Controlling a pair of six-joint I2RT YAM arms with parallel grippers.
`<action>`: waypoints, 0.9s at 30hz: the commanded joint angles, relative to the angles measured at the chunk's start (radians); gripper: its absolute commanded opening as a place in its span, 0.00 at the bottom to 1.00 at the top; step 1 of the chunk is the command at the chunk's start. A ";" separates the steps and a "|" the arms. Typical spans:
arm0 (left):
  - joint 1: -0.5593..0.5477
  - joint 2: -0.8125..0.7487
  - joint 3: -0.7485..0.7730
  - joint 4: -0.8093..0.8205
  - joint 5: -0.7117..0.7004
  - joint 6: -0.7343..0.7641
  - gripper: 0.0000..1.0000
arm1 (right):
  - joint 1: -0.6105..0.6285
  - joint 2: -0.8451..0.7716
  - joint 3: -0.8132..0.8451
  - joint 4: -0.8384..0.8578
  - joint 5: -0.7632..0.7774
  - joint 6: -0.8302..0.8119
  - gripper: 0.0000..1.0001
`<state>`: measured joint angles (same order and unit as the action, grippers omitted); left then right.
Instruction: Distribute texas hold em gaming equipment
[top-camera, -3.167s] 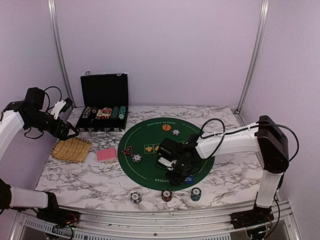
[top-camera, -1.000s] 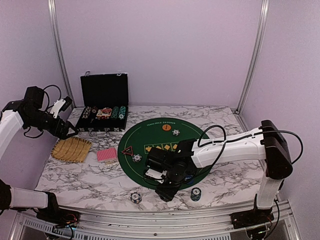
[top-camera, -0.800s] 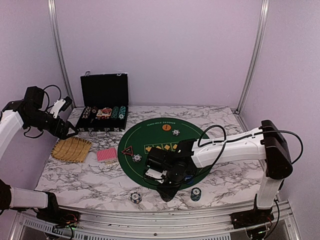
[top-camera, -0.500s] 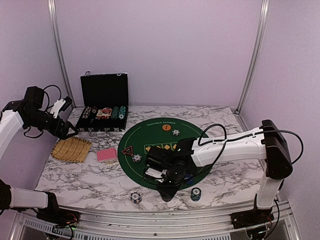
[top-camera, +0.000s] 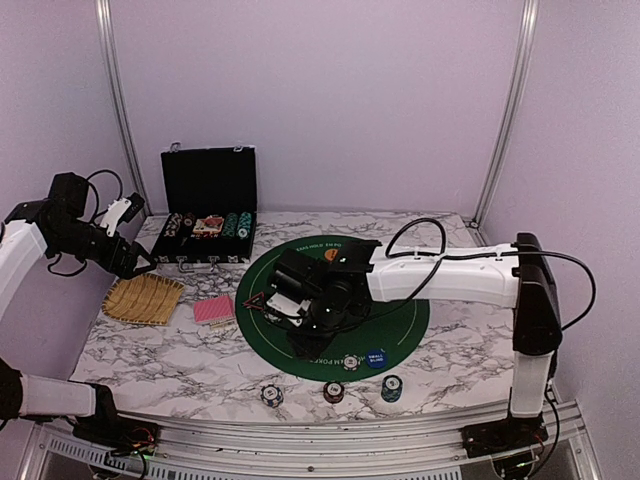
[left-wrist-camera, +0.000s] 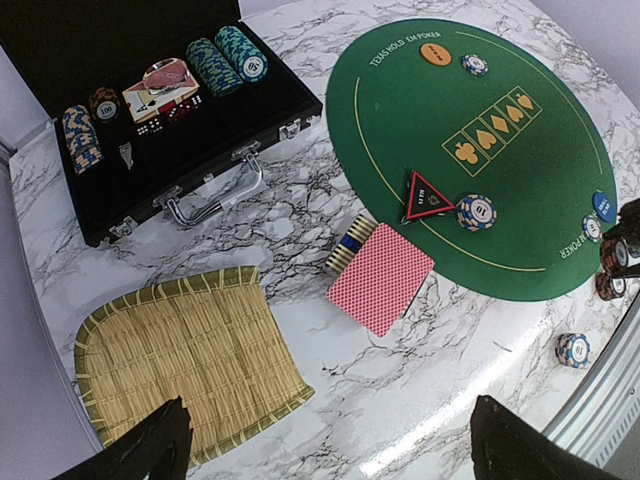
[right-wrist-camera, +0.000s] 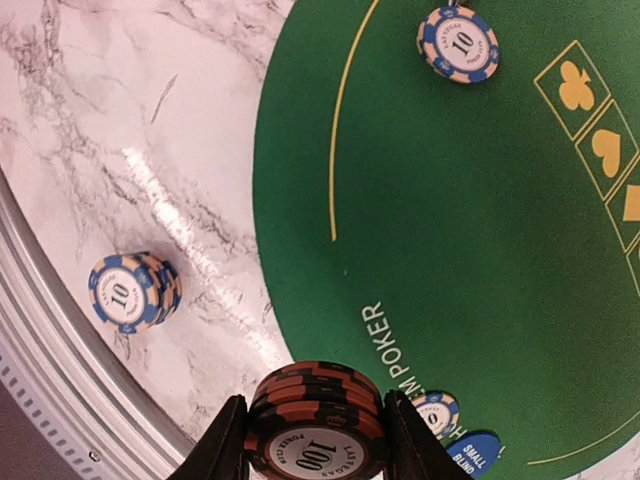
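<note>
My right gripper (right-wrist-camera: 315, 440) is shut on a stack of red-and-black "100" poker chips (right-wrist-camera: 316, 425) and holds it above the near left part of the green mat (right-wrist-camera: 450, 200). From above, that gripper (top-camera: 303, 345) hangs over the mat. The blue "small blind" disc (right-wrist-camera: 478, 452) and a small chip (right-wrist-camera: 435, 412) lie just beside it. A blue "10" stack (right-wrist-camera: 130, 292) sits on the marble. The dark triangle (left-wrist-camera: 425, 195), the red-backed cards (left-wrist-camera: 380, 278) and the orange disc (left-wrist-camera: 434, 54) lie further off. My left gripper (left-wrist-camera: 330, 445) stands open and empty, raised near the straw tray (left-wrist-camera: 185, 360).
An open black case (top-camera: 208, 215) with chips and cards stands at the back left. Three chip stacks line the front edge: blue (top-camera: 272, 394), red-and-black (top-camera: 334, 391) and teal (top-camera: 391, 387). The table's metal rail runs just in front of them.
My right gripper closed on the red-and-black chips at the front edge, then rose and swung back and left over the mat. The left arm has stayed put.
</note>
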<state>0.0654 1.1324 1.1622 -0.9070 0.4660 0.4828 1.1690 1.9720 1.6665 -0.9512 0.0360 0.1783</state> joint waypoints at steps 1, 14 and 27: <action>-0.003 -0.015 0.017 -0.024 0.002 0.001 0.99 | -0.049 0.111 0.126 0.028 0.026 -0.027 0.26; -0.003 -0.017 0.019 -0.024 0.005 0.002 0.99 | -0.084 0.410 0.424 0.064 -0.025 -0.037 0.25; -0.003 -0.017 0.018 -0.024 0.007 0.006 0.99 | -0.098 0.454 0.417 0.095 -0.056 -0.020 0.28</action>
<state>0.0654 1.1320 1.1622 -0.9070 0.4660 0.4831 1.0767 2.4096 2.0682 -0.8886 0.0055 0.1490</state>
